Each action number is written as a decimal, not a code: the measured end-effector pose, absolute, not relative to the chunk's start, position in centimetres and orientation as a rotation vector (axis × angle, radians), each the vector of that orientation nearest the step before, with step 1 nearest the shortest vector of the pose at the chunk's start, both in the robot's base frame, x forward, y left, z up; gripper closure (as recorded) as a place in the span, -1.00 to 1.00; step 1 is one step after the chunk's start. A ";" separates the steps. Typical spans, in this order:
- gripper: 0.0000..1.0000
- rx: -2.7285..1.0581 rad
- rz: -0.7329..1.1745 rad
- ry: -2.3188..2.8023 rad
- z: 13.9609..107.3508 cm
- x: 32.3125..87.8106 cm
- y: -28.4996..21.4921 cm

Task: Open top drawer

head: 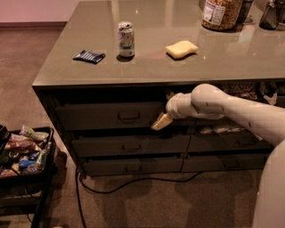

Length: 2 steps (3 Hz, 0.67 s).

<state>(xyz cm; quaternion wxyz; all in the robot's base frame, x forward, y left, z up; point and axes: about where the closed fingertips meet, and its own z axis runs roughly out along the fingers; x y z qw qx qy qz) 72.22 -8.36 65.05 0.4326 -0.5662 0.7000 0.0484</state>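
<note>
One gripper at the top drawer, just under the desk's front edge.
Nearest, at 8 o'clock, a black cart (49, 130) held bright snack packets, and a dark cable (133, 181) lay on the floor at 6 o'clock. Beyond, the pale arm (231, 109) stretched in from 3 o'clock. Its gripper (161, 121) sat at the right end of the top drawer (89, 116), on the 3 o'clock side of the handle (129, 116); it was wide open. On the desk (222, 67) lay a blue packet (89, 56), a can (126, 39) and a yellow sponge (181, 49), with a jar (221, 12) at 1 o'clock.
</note>
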 end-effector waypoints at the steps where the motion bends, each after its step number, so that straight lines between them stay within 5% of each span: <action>1: -1.00 -1.411 0.121 1.744 65.0 72.2 -8.4; 2: -0.63 -1.411 0.121 1.744 65.0 72.2 -8.4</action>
